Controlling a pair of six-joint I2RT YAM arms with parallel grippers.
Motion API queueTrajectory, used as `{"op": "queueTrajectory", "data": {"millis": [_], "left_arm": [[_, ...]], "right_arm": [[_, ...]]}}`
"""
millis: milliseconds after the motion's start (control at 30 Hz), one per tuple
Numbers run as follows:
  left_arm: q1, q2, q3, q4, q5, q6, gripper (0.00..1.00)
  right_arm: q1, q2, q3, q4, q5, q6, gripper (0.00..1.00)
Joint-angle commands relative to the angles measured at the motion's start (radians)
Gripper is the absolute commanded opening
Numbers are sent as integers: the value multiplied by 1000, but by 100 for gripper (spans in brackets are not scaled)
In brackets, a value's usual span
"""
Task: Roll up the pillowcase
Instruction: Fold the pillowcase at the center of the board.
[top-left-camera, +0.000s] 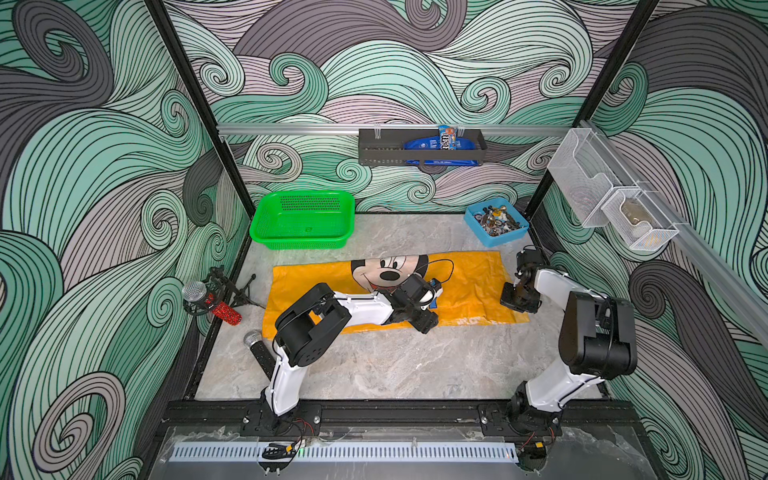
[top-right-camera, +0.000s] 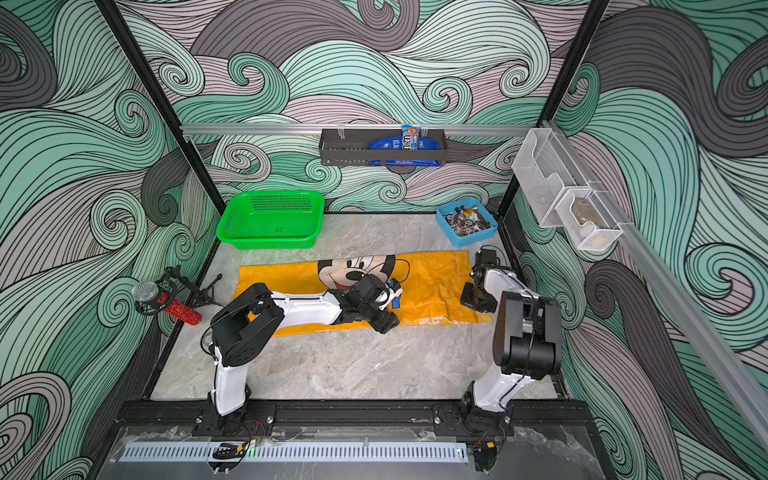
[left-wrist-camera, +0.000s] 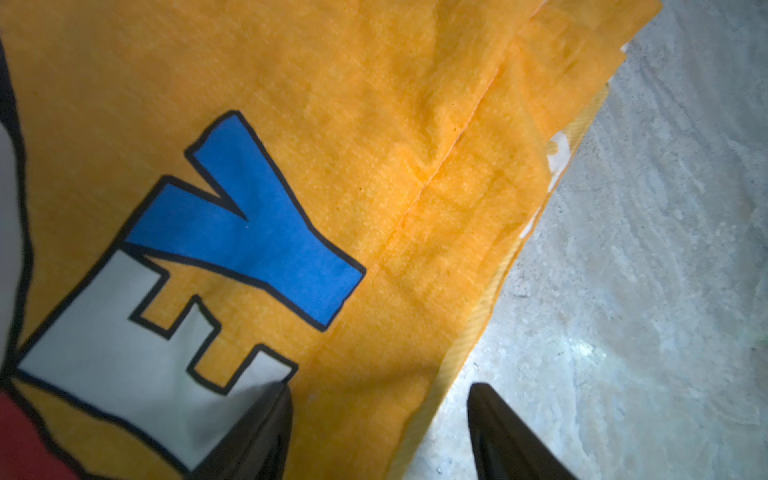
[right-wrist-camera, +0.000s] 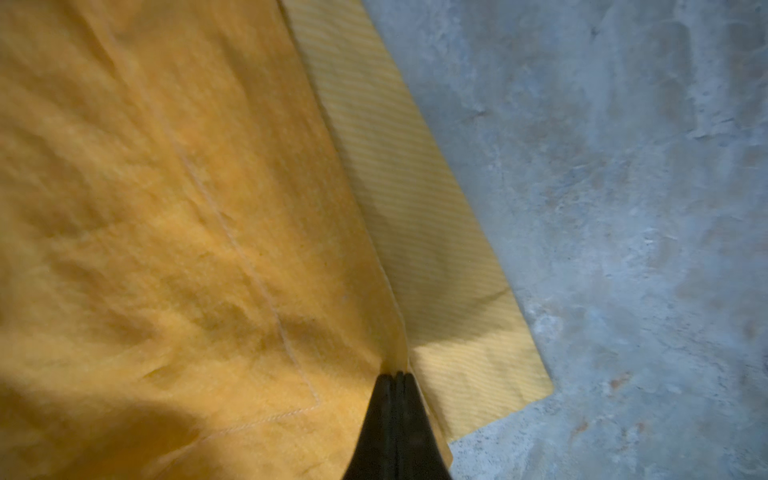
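**Ana:** Pillowcase (top-left-camera: 469, 282) lies flat near the table centre, folded into a long band; its short end points to 3 o'clock, its length runs toward 9 o'clock. No roll is started yet, as far as one can judge.

**Ben:** And the right gripper (right-wrist-camera: 397, 376)?

**Ana:** Its jaws are pressed together on the top yellow layer, at the edge of that 3 o'clock end. The striped under-layer (right-wrist-camera: 457, 291) beside it seems outside the pinch.

**Ben:** So only one layer may lift. If the arm pulls toward 9 o'clock, the top layer could slide over the lower one, and the roll would become crooked or loose.

**Ana:** Yes. Also the pinch is thin and close to the hem; the cloth could slip out when it is tensioned.

**Ben:** The left gripper (left-wrist-camera: 380, 432)?

**Ana:** Its jaws stand apart and hold nothing, low over the near edge at about 6 o'clock, one finger (left-wrist-camera: 257, 432) above the printed letters, the other above the table (left-wrist-camera: 623, 291).

**Ben:** If it does not press there, the whole cloth may drag along the table instead of rolling.
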Motion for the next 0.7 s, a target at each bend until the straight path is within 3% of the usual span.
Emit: {"op": "queueTrajectory", "data": {"millis": [0, 233, 500, 667], "left_arm": [[-6, 9, 6, -24, -14, 15, 70], [-6, -10, -18, -9, -2, 17, 70], [-7, -60, -40, -9, 91, 45, 68], [-8, -97, -61, -18, 141, 76, 67]], "right_arm": [[4, -36, 28, -35, 33, -10, 0], [-1, -72, 56, -88, 126, -34, 0], [-34, -71, 60, -107, 204, -69, 0], [-61, -3, 79, -102, 233, -85, 0]]}}
